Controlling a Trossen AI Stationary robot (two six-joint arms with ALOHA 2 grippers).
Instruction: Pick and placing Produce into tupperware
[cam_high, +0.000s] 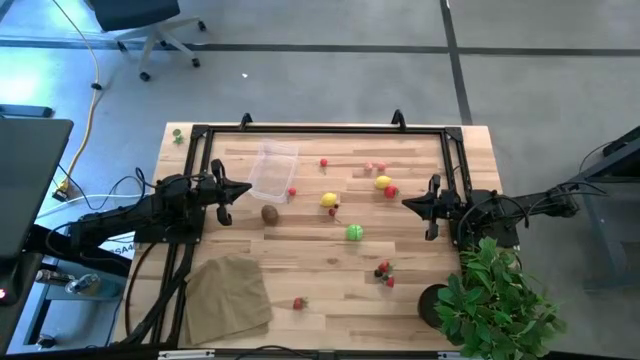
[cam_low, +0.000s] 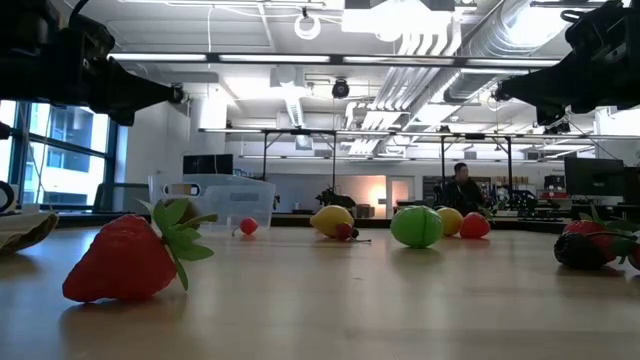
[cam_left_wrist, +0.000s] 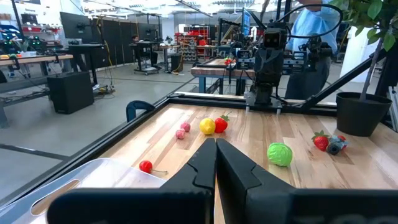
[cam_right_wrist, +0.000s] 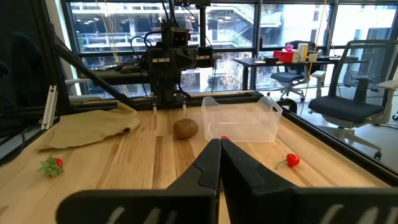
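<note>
A strawberry (cam_low: 125, 258) lies closest in the low view. Fruit is scattered across the wooden table (cam_high: 330, 290) — lemon (cam_high: 329, 200), green ball (cam_high: 355, 232), kiwi (cam_high: 270, 213). The clear tub (cam_high: 272, 170) sits near the left side, empty. Left gripper (cam_high: 240, 191) and right gripper (cam_high: 410, 203) hover at opposite edges — both closed, holding nothing.

**Counting What Is Sitting on the Table**

2 yellow lemons (cam_high: 329, 200) are lying mid-table, and 1 green ball (cam_high: 355, 232) and 1 brown kiwi (cam_high: 270, 213) are resting there too. 4 strawberries (cam_high: 298, 303), 3 small red cherries (cam_high: 323, 162), 2 pinkish bits (cam_high: 368, 166) and 1 dark berry (cam_high: 382, 268) are sitting scattered. 1 clear tub (cam_high: 272, 170), 1 tan cloth (cam_high: 228, 292) and 1 potted plant (cam_high: 495, 300) are standing by the table's edges.
</note>
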